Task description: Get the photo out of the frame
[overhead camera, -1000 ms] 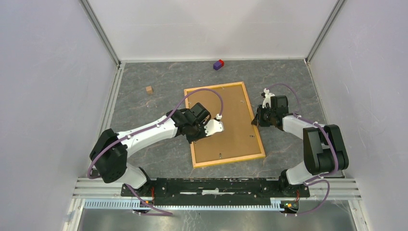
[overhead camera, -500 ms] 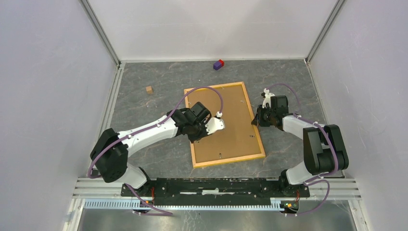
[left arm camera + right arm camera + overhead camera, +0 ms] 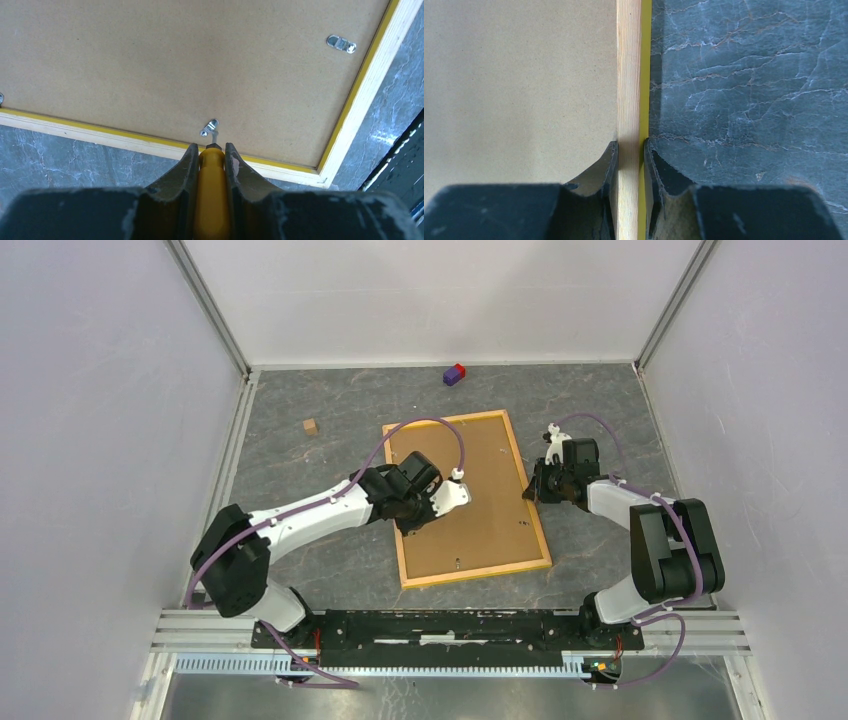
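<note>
I have the large rectangular picture frame (image 3: 476, 574) with its narrow yellow-orange border lying face down on the grey marbled table (image 3: 300, 470), a little right of centre. Its brown fibreboard backing panel (image 3: 490, 470) faces up, so the photo is hidden from me. The left gripper (image 3: 210, 150) is clamped around a yellow-handled tool (image 3: 212, 200). The tool's thin metal tip touches a small silver metal clip (image 3: 210, 127) on the panel, just inside the frame's rail. A second silver clip (image 3: 341, 44) sits near the adjoining rail, well apart from the tool. The right gripper (image 3: 630, 145) is closed on the frame's right-hand rail, with one finger over the panel and the other on the table side. A small tan wooden cube (image 3: 310, 426) and a purple-and-red block (image 3: 455, 373) sit farther back on the table, away from the frame.
</note>
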Available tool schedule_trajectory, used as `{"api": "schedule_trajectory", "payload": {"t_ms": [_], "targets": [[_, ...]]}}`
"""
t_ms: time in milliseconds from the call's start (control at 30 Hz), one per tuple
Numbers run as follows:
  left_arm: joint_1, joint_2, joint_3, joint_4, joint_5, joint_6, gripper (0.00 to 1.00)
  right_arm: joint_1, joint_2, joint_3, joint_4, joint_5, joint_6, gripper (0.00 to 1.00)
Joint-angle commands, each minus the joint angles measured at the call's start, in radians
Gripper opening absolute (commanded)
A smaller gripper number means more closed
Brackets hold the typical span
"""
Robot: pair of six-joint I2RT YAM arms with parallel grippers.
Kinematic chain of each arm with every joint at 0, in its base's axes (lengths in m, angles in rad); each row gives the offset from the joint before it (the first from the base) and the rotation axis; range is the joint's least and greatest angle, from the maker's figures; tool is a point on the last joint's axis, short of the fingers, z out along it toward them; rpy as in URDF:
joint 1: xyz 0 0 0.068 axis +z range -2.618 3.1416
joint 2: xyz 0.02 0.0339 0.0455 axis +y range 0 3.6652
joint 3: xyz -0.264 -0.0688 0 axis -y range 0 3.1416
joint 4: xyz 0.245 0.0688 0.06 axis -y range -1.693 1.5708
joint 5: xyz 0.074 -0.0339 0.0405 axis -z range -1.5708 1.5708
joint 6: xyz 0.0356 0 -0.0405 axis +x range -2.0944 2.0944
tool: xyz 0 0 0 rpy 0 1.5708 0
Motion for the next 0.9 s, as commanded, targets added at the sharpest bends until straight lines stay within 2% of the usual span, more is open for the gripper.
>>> {"api": "schedule_trajectory", "payload": {"t_ms": [0, 233, 367, 500, 600, 867], "targets": [[0.016, 0.046, 0.037, 0.159, -0.015, -0.082, 0.02, 0.019, 0.081, -0.051, -0.127, 0.046, -0.029, 0.00], [0.086, 0.018, 0.146, 0.083, 0.082, -0.110, 0.02, 0.019, 0.080, -0.048, -0.128, 0.031, -0.030, 0.00], [0.170, 0.046, 0.211, 0.047, 0.041, -0.093, 0.02, 0.020, 0.074, -0.044, -0.127, 0.012, -0.047, 0.00], [0.267, 0.120, 0.306, 0.028, -0.058, -0.084, 0.02, 0.019, 0.054, -0.060, -0.106, -0.026, -0.100, 0.00], [0.328, 0.183, 0.376, 0.015, -0.066, -0.069, 0.02, 0.020, 0.044, -0.073, -0.095, -0.078, -0.150, 0.00], [0.362, 0.311, 0.473, 0.039, -0.092, -0.045, 0.02, 0.019, 0.041, -0.061, -0.096, -0.098, -0.162, 0.00]]}}
